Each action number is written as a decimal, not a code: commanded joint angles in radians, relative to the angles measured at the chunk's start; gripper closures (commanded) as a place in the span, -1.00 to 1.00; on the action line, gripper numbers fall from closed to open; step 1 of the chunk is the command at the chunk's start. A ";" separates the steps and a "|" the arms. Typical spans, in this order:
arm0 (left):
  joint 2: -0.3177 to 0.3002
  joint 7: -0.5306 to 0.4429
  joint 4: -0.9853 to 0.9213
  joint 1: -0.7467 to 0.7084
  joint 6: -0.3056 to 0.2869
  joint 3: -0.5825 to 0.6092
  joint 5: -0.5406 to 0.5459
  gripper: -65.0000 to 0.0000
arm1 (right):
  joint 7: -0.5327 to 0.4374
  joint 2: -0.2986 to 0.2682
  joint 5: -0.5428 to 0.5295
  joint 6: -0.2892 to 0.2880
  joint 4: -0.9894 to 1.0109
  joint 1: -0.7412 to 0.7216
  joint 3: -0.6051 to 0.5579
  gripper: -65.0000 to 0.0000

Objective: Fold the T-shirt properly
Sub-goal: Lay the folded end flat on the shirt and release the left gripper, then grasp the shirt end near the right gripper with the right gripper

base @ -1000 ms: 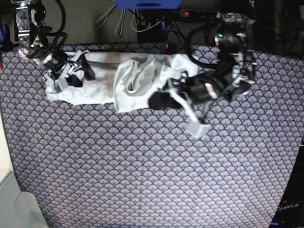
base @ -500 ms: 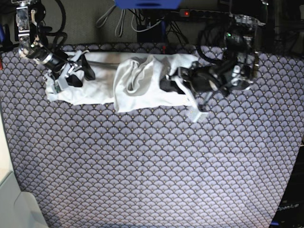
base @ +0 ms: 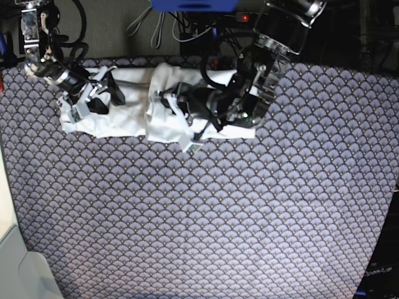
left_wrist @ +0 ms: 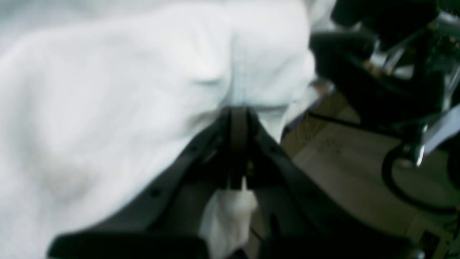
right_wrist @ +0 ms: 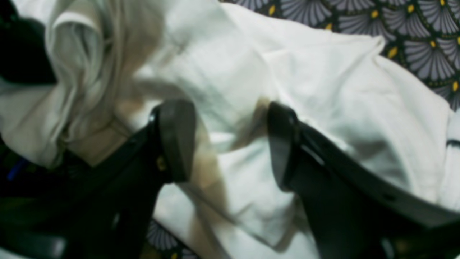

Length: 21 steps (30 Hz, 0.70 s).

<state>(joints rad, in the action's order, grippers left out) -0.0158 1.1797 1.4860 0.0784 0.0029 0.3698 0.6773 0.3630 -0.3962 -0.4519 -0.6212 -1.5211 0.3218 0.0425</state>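
Note:
The white T-shirt (base: 124, 118) lies bunched in a long strip along the table's far edge. My left gripper (base: 164, 101) reaches leftward over the shirt's middle. In the left wrist view this gripper (left_wrist: 239, 115) is shut, with a fold of the T-shirt (left_wrist: 107, 90) pinched between its jaws and a tuft of cloth showing behind them. My right gripper (base: 105, 97) sits at the shirt's left end. Its fingers (right_wrist: 176, 140) stand open, apart over the crumpled T-shirt (right_wrist: 323, 108), with nothing gripped between them; the right gripper (right_wrist: 230, 142) rests just above the cloth.
A tablecloth (base: 206, 212) with a dark scale pattern covers the table. Cables and a power strip (base: 249, 17) run behind the far edge, close to the shirt. A white box corner (base: 19, 274) shows at the near left.
My left arm has swung left across the shirt, drawing some of its loose upper cloth left, and its jaws have closed on the cloth. The right arm has stayed put.

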 commanded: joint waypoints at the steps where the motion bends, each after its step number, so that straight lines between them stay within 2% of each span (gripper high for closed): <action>1: 0.007 -0.024 0.023 0.013 -0.007 0.002 0.025 0.99 | 0.014 -0.011 0.006 0.007 -0.009 -0.002 0.001 -0.05; 9: -0.051 -0.037 0.213 -0.018 -0.007 -0.025 0.029 0.99 | 0.012 -0.011 0.006 0.007 -0.011 -0.002 0.006 -0.05; 14: -0.125 -0.030 0.324 -0.061 0.001 -0.190 0.028 0.99 | 0.011 -0.011 0.006 0.007 -0.012 -0.023 0.009 -0.04; 17: -0.187 0.003 0.324 -0.127 0.001 -0.306 0.028 0.99 | 0.011 -0.013 0.005 0.007 -0.020 -0.031 0.010 -0.04; 21: -0.235 0.027 0.324 -0.210 -0.005 -0.421 0.022 0.98 | 0.014 -0.036 0.005 0.007 -0.105 -0.003 0.010 -0.11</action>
<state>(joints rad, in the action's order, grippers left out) -0.2455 1.2228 1.7897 -0.1535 0.0002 -0.0486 0.6815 0.3996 -0.4179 -0.4301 -0.6075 -1.6104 0.3260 0.0452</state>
